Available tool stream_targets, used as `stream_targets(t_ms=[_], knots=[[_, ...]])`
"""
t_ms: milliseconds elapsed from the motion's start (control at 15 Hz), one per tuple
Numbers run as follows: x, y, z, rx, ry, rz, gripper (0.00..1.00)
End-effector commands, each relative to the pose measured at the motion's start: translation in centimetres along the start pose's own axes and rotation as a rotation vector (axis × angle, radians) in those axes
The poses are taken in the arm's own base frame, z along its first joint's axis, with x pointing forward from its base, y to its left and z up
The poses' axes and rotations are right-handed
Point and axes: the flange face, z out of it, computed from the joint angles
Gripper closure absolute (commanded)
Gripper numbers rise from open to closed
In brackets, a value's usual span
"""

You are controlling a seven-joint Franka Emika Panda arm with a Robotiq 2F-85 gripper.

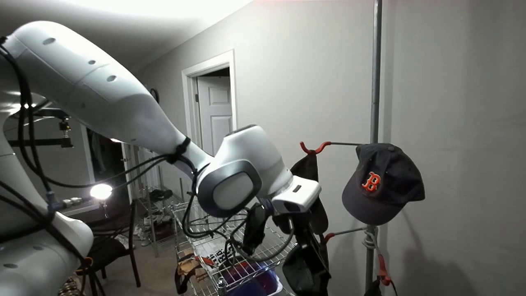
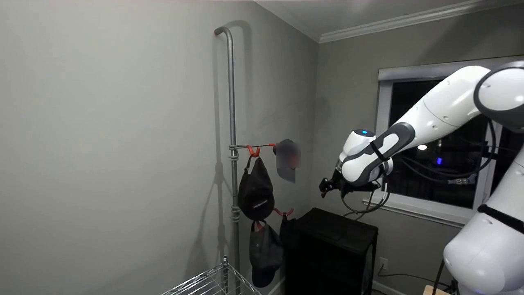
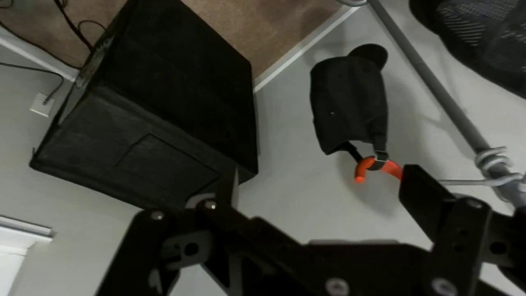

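My gripper (image 3: 324, 191) is open in the wrist view, with nothing between its fingers. A black cap (image 3: 349, 98) hangs by its strap from an orange-red hook (image 3: 390, 167) beyond the right finger. Part of a dark mesh cap (image 3: 485, 37) shows at the upper right. In an exterior view the gripper (image 2: 324, 187) is in the air, apart from the hanging caps. A blurred cap (image 2: 285, 157), a black cap (image 2: 256, 190) and a lower dark cap (image 2: 265, 254) hang there. A navy cap with an orange B (image 1: 388, 185) hangs on the pole in an exterior view.
A grey metal pole (image 2: 231, 94) with wire arms and red hooks stands by the wall. A black cabinet (image 2: 335, 229) stands below the gripper; it also shows in the wrist view (image 3: 123, 135). A wire shelf rack (image 1: 263, 242) holds bins. A window (image 2: 430, 164) is behind the arm.
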Motion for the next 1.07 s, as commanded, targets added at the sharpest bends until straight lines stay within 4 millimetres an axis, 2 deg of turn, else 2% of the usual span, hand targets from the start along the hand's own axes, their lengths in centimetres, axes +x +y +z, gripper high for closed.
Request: stream_targets(t_ms=[0,67,200,467,667,800,1000], knots=[[-1.1,0.8,3.5,0.018,-0.128,0.033,0.00],[-0.6,1.4,2.4,-0.014,-0.062,0.038,0.00],[-1.3,1.2,3.7,0.006,-0.108,0.042,0.00],[-1.3,0.6,3.7,0.013,-0.114,0.037,0.00],[-1.8,1.1,3.3,0.045,0.043,0.063,0.00],[-2.2,0.8,4.7,0.073,0.097,0.100,0.00],[-3.3,0.3,8.2,0.100,0.111,0.124,0.00]])
